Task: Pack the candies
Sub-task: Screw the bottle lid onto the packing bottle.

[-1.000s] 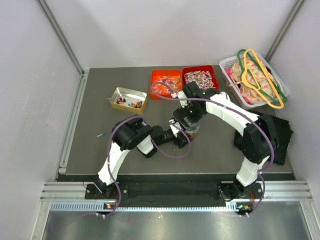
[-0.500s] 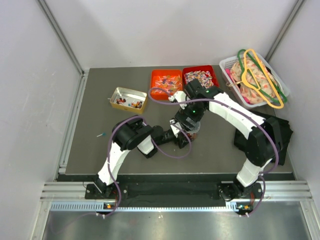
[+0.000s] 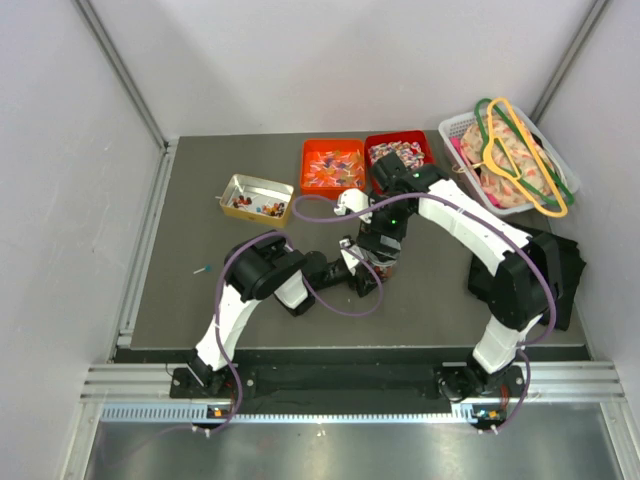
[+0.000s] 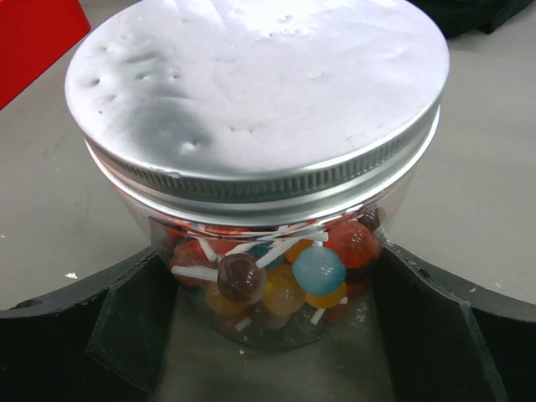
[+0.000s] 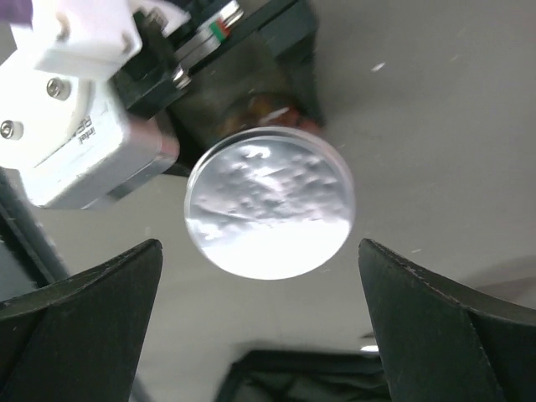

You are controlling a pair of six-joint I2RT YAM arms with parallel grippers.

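The packing looks nearly done. The round red, blue and amber candies on white sticks (image 4: 285,276) fill a small clear jar (image 4: 276,251) that stands near the middle of the grey desk (image 3: 200,300), and a dimpled silver screw lid (image 4: 260,84) sits square on its mouth. More wrapped sweets lie in the red plastic tray (image 3: 432,150) at the desk's far edge.

The left gripper (image 4: 276,335) has its black fingers (image 4: 126,327) pressed to the jar's wall on both sides, clamped on it low down. The right gripper (image 5: 260,247) hangs over the lid with its fingers spread wide, touching nothing.

The step in hand seems to be capping. Whether the lid is screwed tight cannot be told. If it is not, the right fingers must drop around the lid's rim, centred, close and twist while the left braces the jar. If it is, the left need only open.
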